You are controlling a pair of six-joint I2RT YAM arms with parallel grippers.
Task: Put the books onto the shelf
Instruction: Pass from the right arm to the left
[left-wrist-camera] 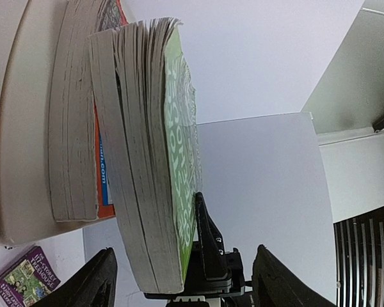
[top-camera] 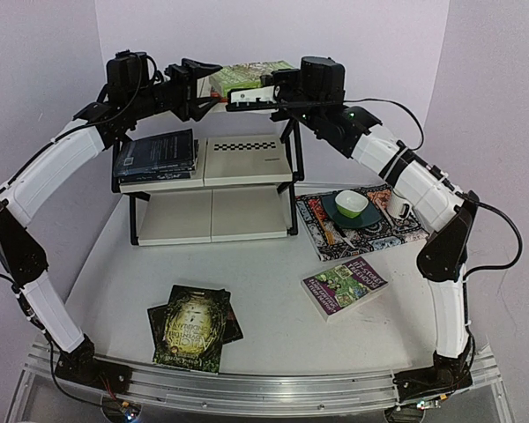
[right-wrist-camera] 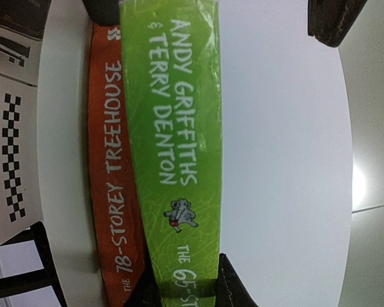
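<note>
The shelf (top-camera: 247,159) stands at the far edge of the counter (top-camera: 273,256), and both arms reach to its top tier. There a green book (right-wrist-camera: 173,128) lies flat on an orange book (right-wrist-camera: 109,160), their spines side by side in the right wrist view. The right tool (right-wrist-camera: 189,291) has hold of the green book: its two fingers press against either side of the spine end, closed to the thickness of the book. The left tool (left-wrist-camera: 187,284) stands at the opposite end with its fingers spread wide, one on each side of the page edges and touching neither; it holds nothing. On the left half of the middle tier rests a small stack of dark blue books (top-camera: 156,154). Down on the counter, a purple book (top-camera: 346,284) lies toward the right edge, and dark green-gold books (top-camera: 194,326) lie overlapping near the near edge, left of the middle. Between the purple book and the far right corner sits a patterned mat (top-camera: 322,225), carrying a green bowl (top-camera: 351,204) and a mug (top-camera: 398,205).
</note>
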